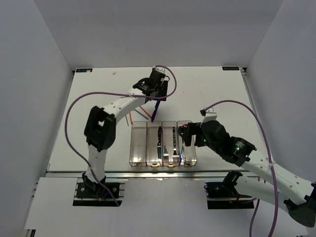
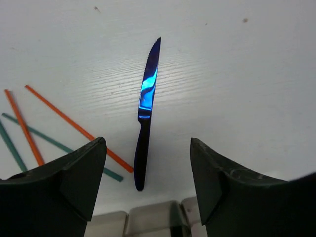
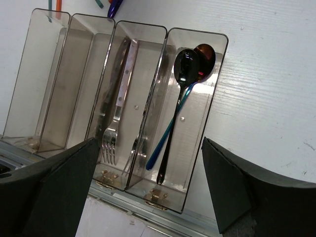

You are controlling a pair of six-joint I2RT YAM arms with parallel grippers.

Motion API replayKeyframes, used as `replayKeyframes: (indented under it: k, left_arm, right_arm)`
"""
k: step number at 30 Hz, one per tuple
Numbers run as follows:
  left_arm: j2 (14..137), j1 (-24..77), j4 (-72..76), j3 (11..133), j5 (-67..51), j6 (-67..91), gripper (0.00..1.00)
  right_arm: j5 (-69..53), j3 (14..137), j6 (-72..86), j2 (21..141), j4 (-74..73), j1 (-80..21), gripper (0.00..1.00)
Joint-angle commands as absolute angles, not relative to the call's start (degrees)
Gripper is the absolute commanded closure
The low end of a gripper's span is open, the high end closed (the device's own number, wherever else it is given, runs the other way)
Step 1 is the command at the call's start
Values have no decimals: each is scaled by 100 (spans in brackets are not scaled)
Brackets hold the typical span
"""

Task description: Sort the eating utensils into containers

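A dark-blue knife (image 2: pixel 145 113) lies on the white table just behind the containers (image 1: pixel 139 144), its handle end toward them. My left gripper (image 2: pixel 148 182) hangs open above it, one finger on each side, touching nothing. Orange and green chopsticks (image 2: pixel 74 126) lie loose to the left of the knife. The right bin holds two spoons (image 3: pixel 180 98), one dark and one red-bowled. A silver fork (image 3: pixel 111 143) lies in the bin beside them, and a black knife (image 1: pixel 159 137) lies in the second bin. My right gripper (image 3: pixel 148 182) hovers open over the bins' far right end.
The four clear bins stand in a row near the table's front edge, and the left bin (image 3: pixel 29 79) holds nothing. A metal rail (image 1: pixel 163 173) runs along that edge. White walls close in the table on three sides. Purple cables loop over both arms.
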State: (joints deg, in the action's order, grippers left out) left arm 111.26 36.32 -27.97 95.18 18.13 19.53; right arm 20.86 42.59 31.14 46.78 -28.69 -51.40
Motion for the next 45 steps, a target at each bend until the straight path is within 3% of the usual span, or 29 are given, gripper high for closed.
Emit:
replayKeyframes:
  k: [1,6,14,24,32,43,45]
  left_arm:
    - [11969,3350,-3893,10413,1083,1275,24]
    - [12902,3234,-4957,11820,905,1195,26]
    - [13017,3234,-5106,11549,484,1301,34]
    - [13227,3270,-5106,11548,316,1310,36]
    - [13517,3278,-5238,11663,334,1310,47]
    - [13816,3278,-5344,11470,246,1266,52]
    - [13816,3278,-5300,11365,237,1248,58]
  right_arm:
    - [2171,4412,3120,4491,-2926,-5107,11]
    - [2302,4412,3059,4456,-3085,-5106,11]
    - [2294,4324,3032,4491,-3023,-5106,11]
    - [2171,4201,3067,4421,-2927,-5106,11]
    - [2215,4175,3067,4280,-2988,-5106,11]
    - [2215,4140,3059,4219,-2971,-5106,11]
    - [2224,4131,3067,4201,-2953,-5106,11]
